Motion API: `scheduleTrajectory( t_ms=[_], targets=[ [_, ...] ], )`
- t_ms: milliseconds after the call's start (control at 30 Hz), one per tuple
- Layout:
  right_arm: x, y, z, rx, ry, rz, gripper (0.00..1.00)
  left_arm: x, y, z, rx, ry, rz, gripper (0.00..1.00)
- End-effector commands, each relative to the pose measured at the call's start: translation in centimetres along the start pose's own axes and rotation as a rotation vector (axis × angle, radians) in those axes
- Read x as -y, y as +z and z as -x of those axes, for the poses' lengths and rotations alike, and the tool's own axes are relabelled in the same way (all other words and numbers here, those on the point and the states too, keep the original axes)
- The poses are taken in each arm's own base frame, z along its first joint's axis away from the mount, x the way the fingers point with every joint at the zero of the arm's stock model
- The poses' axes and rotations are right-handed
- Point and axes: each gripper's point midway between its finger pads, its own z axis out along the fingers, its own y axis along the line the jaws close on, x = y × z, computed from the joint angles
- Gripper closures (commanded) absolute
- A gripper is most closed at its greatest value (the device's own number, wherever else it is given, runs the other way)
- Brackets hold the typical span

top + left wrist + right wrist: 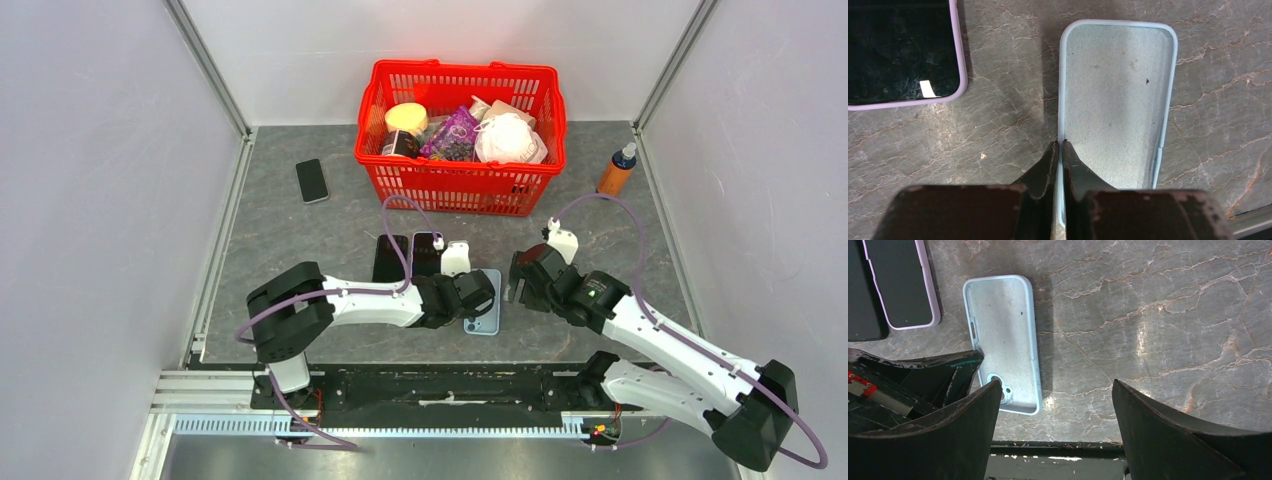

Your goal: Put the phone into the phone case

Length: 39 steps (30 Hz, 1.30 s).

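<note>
An empty light blue phone case lies open side up on the grey marbled table, its camera hole at the near end. My left gripper is shut on the case's left side wall, one finger inside and one outside. A bare black phone lies far off at the back left, apart from both grippers. My right gripper hovers open just right of the case, holding nothing. In the top view the left gripper covers part of the case.
A phone in a lilac case and a black slab lie side by side left of the blue case. A red basket full of goods stands at the back, an orange bottle to its right. The table's front rail is close.
</note>
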Motion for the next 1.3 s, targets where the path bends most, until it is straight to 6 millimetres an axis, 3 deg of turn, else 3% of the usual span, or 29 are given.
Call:
scheduleTrajectory(
  t_ms=[0, 67, 133, 233, 333, 467, 533, 733, 867, 1033, 1133, 1267],
  targets=[
    [-0.7, 0.2, 0.7, 0.026, 0.015, 0.02, 0.11, 1.7, -0.2, 1.9, 0.068, -0.043, -0.026, 0.72],
    [-0.8, 0.2, 0.8, 0.025, 0.01, 0.021, 0.11, 1.8, -0.5, 2.2, 0.073, -0.039, -0.038, 0.47],
    [-0.8, 0.1, 0.8, 0.027, 0.006, 0.023, 0.1, 1.9, -1.0, 2.8, 0.087, -0.033, -0.052, 0.32],
    [-0.9, 0.0, 1.0, 0.034, 0.003, 0.029, 0.09, 1.2, -2.5, 4.8, 0.129, -0.024, -0.041, 0.24],
    [-1.0, -0.4, 1.3, 0.045, 0.001, 0.043, 0.08, -1.7, -4.9, 8.6, 0.205, -0.059, 0.007, 0.23],
    [-1.3, -0.9, 1.9, 0.063, -0.009, 0.064, 0.08, -9.1, -7.7, 13.7, 0.302, -0.164, 0.109, 0.21],
    [-1.7, -1.1, 2.3, 0.068, -0.017, 0.077, 0.07, -14.0, -8.7, 16.3, 0.354, -0.242, 0.178, 0.18],
    [-3.7, -1.1, 2.7, 0.05, -0.055, 0.134, 0.06, -25.0, -10.4, 22.5, 0.498, -0.368, 0.394, 0.09],
    [-4.4, -0.6, 2.9, 0.04, -0.085, 0.133, 0.04, -29.7, -8.8, 26.4, 0.498, -0.441, 0.42, 0.07],
    [-5.5, -0.1, 2.8, 0.021, -0.1, 0.166, 0.03, -32.7, -3.8, 31.1, 0.4, -0.38, 0.438, 0.06],
    [-6.1, 0.2, 2.7, 0.006, -0.113, 0.175, 0.03, -34.3, -0.1, 32.6, 0.286, -0.32, 0.441, 0.06],
    [-6.4, 0.3, 3.0, 0.011, -0.13, 0.179, 0.03, -35.9, 3.1, 34.3, 0.2, -0.228, 0.457, 0.07]
  ],
)
